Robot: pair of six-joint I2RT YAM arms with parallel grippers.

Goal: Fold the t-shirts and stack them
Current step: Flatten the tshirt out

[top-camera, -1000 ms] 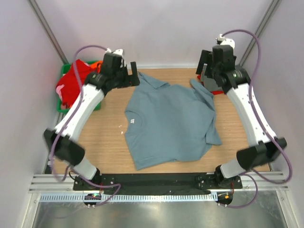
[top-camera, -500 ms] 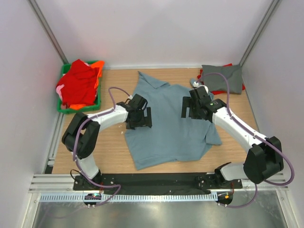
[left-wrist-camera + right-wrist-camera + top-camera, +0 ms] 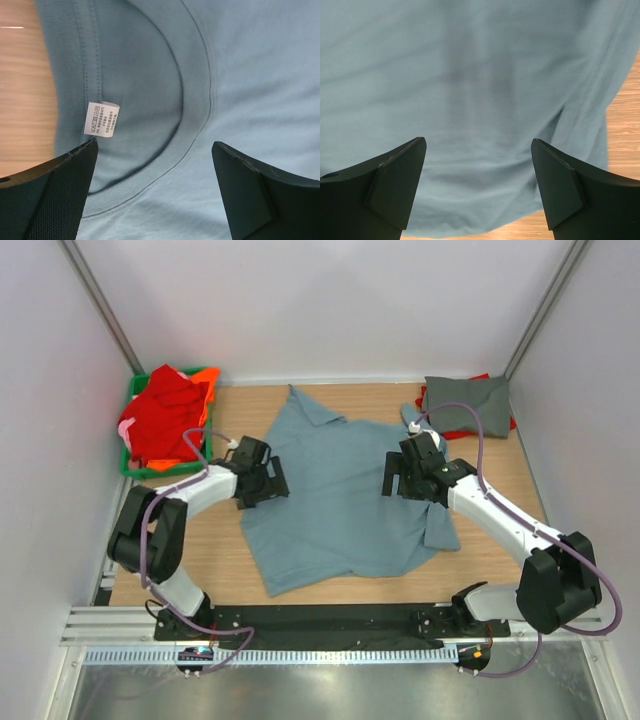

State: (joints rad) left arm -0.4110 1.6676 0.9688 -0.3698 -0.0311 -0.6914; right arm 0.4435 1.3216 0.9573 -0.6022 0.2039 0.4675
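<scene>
The dusty blue-grey t-shirt (image 3: 345, 505) lies spread flat on the wooden table, its collar at the left. My left gripper (image 3: 268, 483) is open and low over the collar. In the left wrist view (image 3: 155, 165) its fingers straddle the neckline, and a white label (image 3: 101, 119) shows inside it. My right gripper (image 3: 398, 476) is open and low over the shirt's right part. In the right wrist view (image 3: 479, 165) plain cloth (image 3: 470, 75) fills the gap. A folded darker grey t-shirt (image 3: 465, 395) lies at the back right on a red one (image 3: 462, 430).
A green crate (image 3: 207, 455) at the back left holds several red and orange t-shirts (image 3: 165, 420). White walls stand close on three sides. Bare wood shows in front of the blue-grey shirt (image 3: 480, 570) and at its left (image 3: 210, 540).
Both arms came down from the back of the table onto the shirt. In the last half second my left gripper moved left and the shirt shifted left with it.
</scene>
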